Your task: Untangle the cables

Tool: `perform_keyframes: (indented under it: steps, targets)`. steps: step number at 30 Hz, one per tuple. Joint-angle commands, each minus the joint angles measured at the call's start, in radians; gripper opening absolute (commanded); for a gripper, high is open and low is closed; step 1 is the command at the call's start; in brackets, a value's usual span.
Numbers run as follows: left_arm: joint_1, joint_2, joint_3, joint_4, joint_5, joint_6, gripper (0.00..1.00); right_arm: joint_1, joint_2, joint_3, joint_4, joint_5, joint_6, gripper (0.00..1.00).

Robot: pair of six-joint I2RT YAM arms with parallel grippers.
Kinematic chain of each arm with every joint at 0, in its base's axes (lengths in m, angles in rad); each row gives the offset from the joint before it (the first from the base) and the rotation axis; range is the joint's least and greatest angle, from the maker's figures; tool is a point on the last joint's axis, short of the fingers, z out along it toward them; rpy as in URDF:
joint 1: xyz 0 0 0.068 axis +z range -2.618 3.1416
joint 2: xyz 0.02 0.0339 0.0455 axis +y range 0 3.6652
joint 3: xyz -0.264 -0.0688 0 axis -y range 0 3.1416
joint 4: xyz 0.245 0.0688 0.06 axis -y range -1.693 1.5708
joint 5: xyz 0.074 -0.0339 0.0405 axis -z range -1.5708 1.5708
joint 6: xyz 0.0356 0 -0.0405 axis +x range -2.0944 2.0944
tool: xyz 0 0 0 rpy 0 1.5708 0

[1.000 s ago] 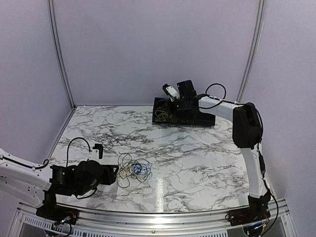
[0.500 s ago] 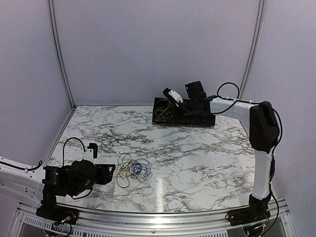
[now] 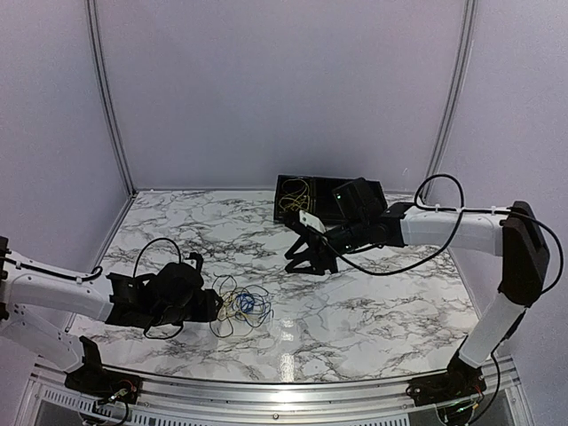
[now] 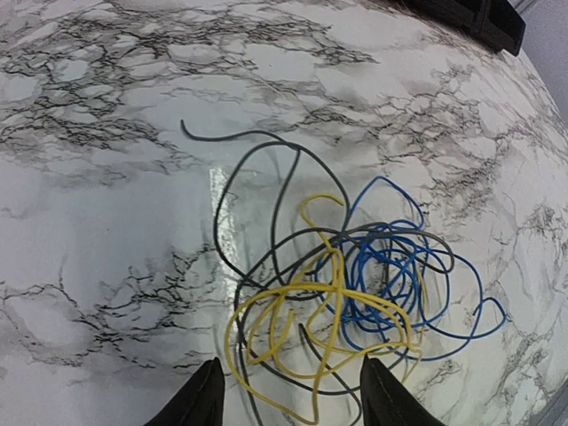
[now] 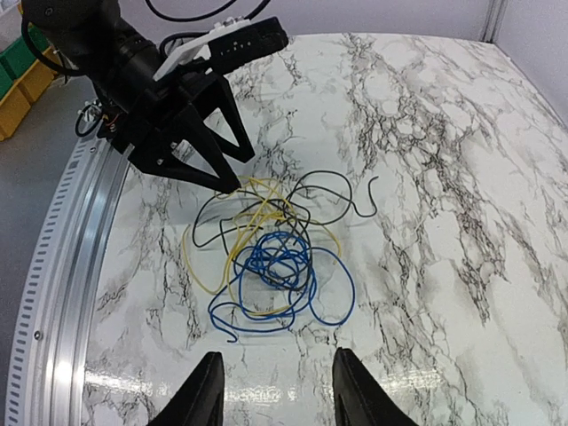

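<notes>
As seen from above, shows yellow, black and blue cables (image 5: pixel 275 257) tangled in one heap on marble table (image 3: pixel 373 302). Shows left gripper (image 4: pixel 291 395) spread, empty, fingertips at heap; right gripper (image 5: pixel 277 395) spread, empty, well apart.

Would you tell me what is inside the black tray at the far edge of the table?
A thin yellowish wire lies loosely coiled in the left part of the black tray. The right arm's wrist covers its right part, so anything there cannot be seen.
</notes>
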State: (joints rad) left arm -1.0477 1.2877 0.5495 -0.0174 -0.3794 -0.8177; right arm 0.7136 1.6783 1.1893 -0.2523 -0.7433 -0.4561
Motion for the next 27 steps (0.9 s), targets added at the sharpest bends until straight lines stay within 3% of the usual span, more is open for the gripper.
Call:
perform_keyframes:
  steps: [1,10,16,19,22,27]
  targets:
    - [0.003,-0.005,0.040,-0.024,0.120,0.047,0.55,-0.011,-0.063,-0.050,0.042,-0.016,-0.031,0.42]
    - [0.005,0.004,0.053,-0.074,0.103,0.019,0.51,-0.010,-0.107,-0.095,0.107,-0.021,-0.012,0.42]
    - [0.014,0.095,0.102,-0.083,0.107,0.071,0.31,-0.011,-0.095,-0.099,0.119,0.013,-0.016,0.42]
    - [0.022,0.125,0.138,-0.090,0.096,0.112,0.16,-0.010,-0.070,-0.085,0.115,-0.003,-0.002,0.41]
    - [0.022,0.118,0.248,-0.198,0.068,0.167,0.01,-0.011,-0.057,-0.064,0.104,-0.031,0.021,0.41]
    - [-0.010,0.012,0.488,-0.366,0.094,0.291,0.00,-0.008,-0.041,0.046,0.043,-0.078,0.042,0.47]
